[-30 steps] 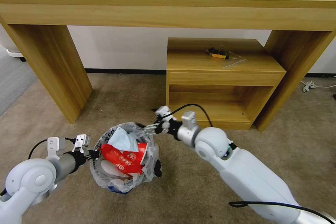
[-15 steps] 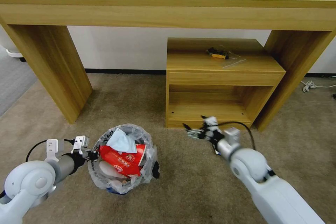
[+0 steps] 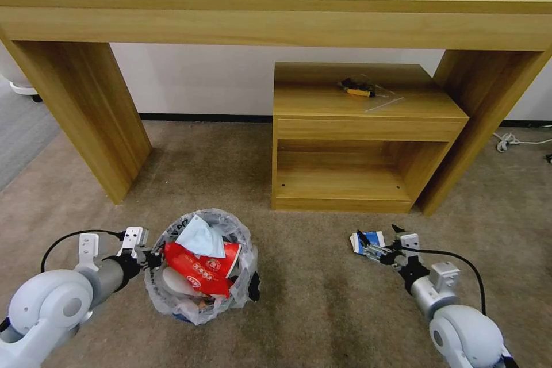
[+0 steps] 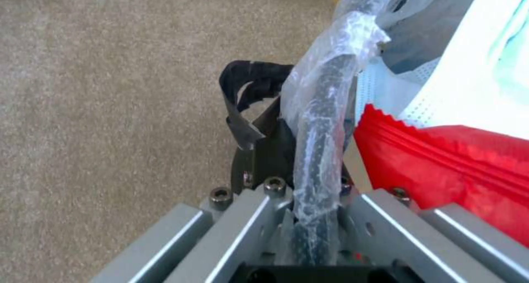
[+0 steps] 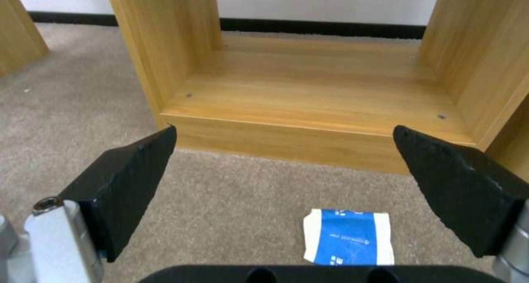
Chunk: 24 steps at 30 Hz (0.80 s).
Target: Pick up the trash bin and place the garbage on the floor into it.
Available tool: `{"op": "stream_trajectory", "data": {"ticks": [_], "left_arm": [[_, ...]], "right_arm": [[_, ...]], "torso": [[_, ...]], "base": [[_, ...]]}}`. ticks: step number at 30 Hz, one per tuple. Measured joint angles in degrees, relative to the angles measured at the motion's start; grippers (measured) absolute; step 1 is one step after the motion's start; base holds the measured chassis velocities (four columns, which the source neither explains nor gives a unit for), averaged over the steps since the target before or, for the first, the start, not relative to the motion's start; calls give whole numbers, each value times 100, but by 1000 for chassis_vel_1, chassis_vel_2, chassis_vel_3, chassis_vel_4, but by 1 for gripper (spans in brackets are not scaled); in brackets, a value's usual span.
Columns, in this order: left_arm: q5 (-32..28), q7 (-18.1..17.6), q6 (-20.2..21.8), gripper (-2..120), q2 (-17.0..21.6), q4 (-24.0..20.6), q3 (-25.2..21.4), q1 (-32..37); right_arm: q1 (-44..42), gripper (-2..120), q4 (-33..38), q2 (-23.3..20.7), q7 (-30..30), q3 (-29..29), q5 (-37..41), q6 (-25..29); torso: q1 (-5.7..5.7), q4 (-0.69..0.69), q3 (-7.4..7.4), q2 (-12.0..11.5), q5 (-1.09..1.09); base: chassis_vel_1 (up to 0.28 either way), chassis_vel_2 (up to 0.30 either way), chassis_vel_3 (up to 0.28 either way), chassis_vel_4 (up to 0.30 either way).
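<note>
The trash bin point(image 3: 198, 305), black with a crinkled plastic liner, sits low at the left over the beige floor point(image 3: 305, 299). It holds garbage: a red wrapper point(image 3: 198, 273), a light-blue mask point(image 3: 201, 237) and other pieces. My left gripper point(image 3: 150, 257) is shut on the bin's rim point(image 4: 320, 122); in the left wrist view the left gripper point(image 4: 317, 184) pinches the bagged rim. My right gripper point(image 3: 376, 232) hangs open just above a blue-and-white wrapper point(image 3: 375, 238) on the carpet. In the right wrist view the right gripper point(image 5: 284, 130) spreads wide with the wrapper point(image 5: 348, 241) lying below and between its fingers point(image 5: 129, 179).
A low wooden cabinet point(image 3: 356, 126) stands right behind the wrapper, under a long wooden table point(image 3: 276, 6). An orange-and-black tool point(image 3: 357, 90) lies on the cabinet's top. A white cable point(image 3: 509, 139) is at the far right, grey carpet point(image 3: 23, 126) at the far left.
My right arm has swung from over the bin to the right and down, now open over the blue wrapper. The left gripper kept its hold on the bin.
</note>
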Motion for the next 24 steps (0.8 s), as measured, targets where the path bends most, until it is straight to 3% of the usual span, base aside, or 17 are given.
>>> {"op": "stream_trajectory", "data": {"ticks": [11, 24], "left_arm": [[-6, 3, 2, 0, -10, -38, 13, 14], [-25, 11, 2, 0, -27, 16, 34, -23]], "right_arm": [[92, 100, -55, 66, -3, -96, -58, 0], [180, 100, -217, 60, 44, -215, -143, 43]], "torso": [[0, -1, 0, 0, -1], [1, -1, 2, -1, -1]], "base": [[-40, 46, 38, -35], [-178, 178, 188, -183]]}}
